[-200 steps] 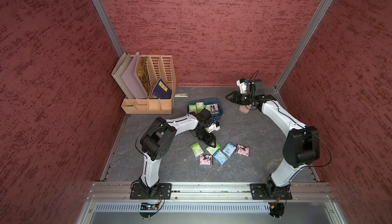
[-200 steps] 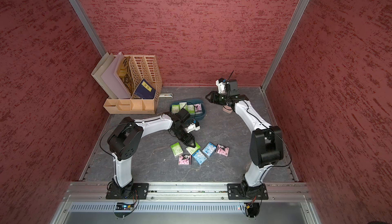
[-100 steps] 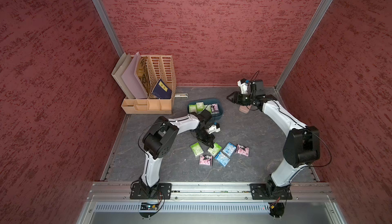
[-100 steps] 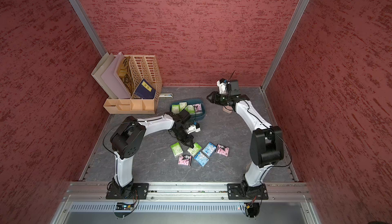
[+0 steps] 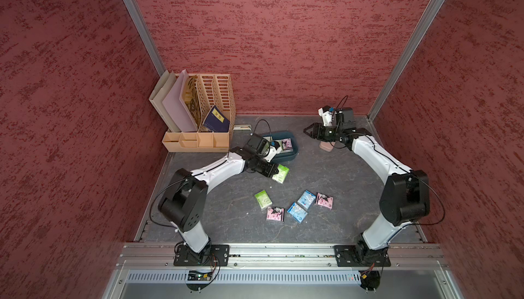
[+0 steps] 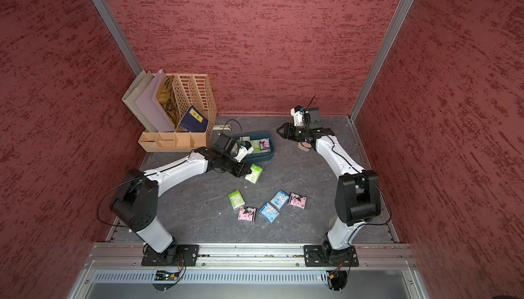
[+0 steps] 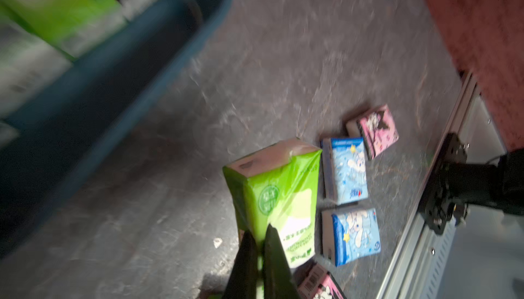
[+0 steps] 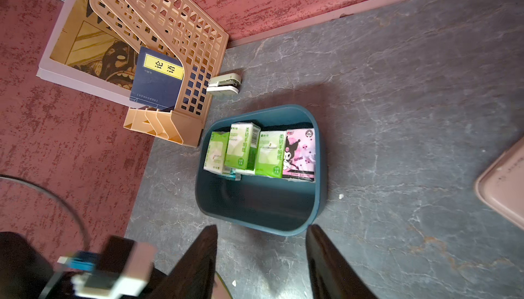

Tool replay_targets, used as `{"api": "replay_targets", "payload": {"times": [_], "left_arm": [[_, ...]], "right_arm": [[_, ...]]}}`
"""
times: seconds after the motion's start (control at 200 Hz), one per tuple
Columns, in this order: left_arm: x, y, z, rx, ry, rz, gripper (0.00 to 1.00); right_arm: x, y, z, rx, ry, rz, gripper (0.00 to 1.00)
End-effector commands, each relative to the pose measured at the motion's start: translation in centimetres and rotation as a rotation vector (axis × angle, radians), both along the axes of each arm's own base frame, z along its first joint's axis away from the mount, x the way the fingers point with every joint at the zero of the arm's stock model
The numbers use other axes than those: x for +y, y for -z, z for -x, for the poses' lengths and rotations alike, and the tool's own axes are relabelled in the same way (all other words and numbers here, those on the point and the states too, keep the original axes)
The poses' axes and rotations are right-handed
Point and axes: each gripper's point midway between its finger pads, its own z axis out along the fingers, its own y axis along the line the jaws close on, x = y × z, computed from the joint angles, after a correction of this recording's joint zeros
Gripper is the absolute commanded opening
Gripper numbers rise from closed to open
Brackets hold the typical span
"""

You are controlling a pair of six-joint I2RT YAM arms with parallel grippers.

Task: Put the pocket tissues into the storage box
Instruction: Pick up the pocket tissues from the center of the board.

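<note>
Left wrist view: the left pincer [image 7: 258, 231] pinches a green packet [image 7: 279, 195] near the storage box [image 7: 119, 104]. The right pincer [image 8: 261, 228] stands spread.

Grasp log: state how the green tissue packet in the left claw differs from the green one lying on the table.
The held green-and-white plastic packet is pinched, tilted, in the left claw; the lying green packet rests flat on the grey table. The held one is nearer the dark teal storage box than the lying one. Same design.
</note>
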Motion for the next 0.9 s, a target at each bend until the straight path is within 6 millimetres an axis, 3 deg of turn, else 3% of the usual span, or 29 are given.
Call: {"api": "replay_targets", "payload": {"times": [0.0, 0.135, 0.261, 0.386, 0.616, 0.892], "left_arm": [[0.5, -6.1, -4.1, -0.22, -0.191, 0.211, 0.0], [2.5, -8.7, -6.2, -0.261, -0.326, 0.352, 0.0], [2.4, -9.0, -6.7, -0.248, -0.327, 0.381, 0.0], [2.3, -9.0, -6.4, -0.247, -0.308, 0.392, 0.0], [3.2, -8.8, -6.1, -0.239, -0.317, 0.382, 0.0], [3.7, -8.9, -5.9, -0.24, -0.321, 0.384, 0.0]], "right_arm": [[1.0, -3.2, 0.6, -0.104, -0.039, -0.061, 0.56], [4.5, -3.9, 2.0, -0.135, -0.138, -0.085, 0.56], [8.0, -4.8, 3.3, -0.17, -0.231, -0.122, 0.56], [10.4, -4.3, 3.5, -0.153, -0.304, -0.157, 0.54], [13.5, -3.7, 3.9, -0.154, -0.37, -0.163, 0.53], [15.1, -2.9, 4.1, -0.133, -0.403, -0.168, 0.47]]}}
